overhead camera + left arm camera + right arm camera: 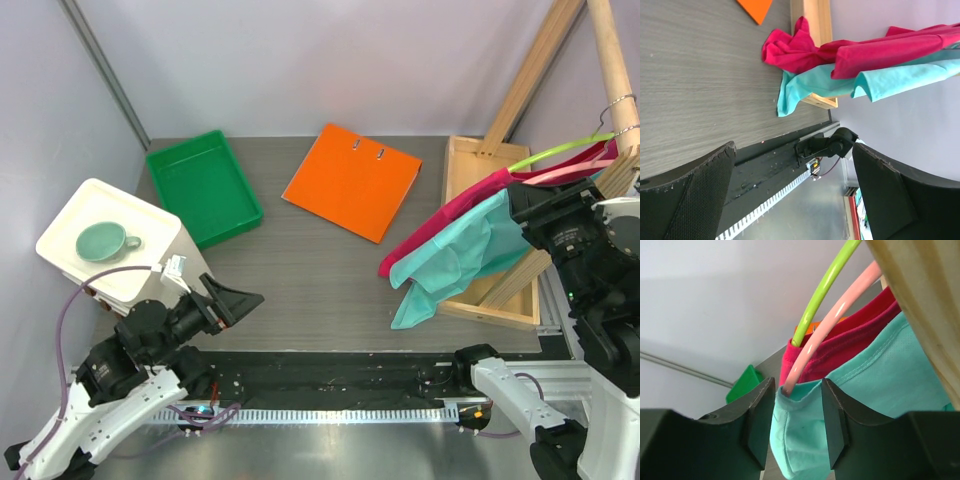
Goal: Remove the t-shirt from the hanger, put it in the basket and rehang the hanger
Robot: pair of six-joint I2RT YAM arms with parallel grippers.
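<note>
Since the right hand point(797, 390) sits at the teal shirt point(455, 255), that shirt is taken as the task's garment. It hangs on the pink hanger point(840, 325) from the rack point(610, 60) at the table's point(300, 260) right edge, its lower end draping over the wooden tray point(470, 160). A red shirt point(450, 215) on the green hanger point(560, 150) hangs just behind it, touching it.

Right hand: fingers straddle the teal shoulder fold just where the pink hanger's arm enters the cloth. The fold fills the gap between them; whether they pinch it cannot be told.

Left hand point(794, 150): fingers spread wide, holding nothing, well above the table's near-left side, well apart from the shirts.

Handling, as judged:
- Thin knit: light, limp, no stiffness. It will stretch and bunch rather than slide as one piece.
- The smooth hanger should let cloth slip along it, but the hanger hangs free and may swing or lift off with the pull.
- Best hold: the doubled shoulder seam near the hanger's tip, drawn outward along the arm.
- Risk: catching the red shirt in the same pinch.
</note>
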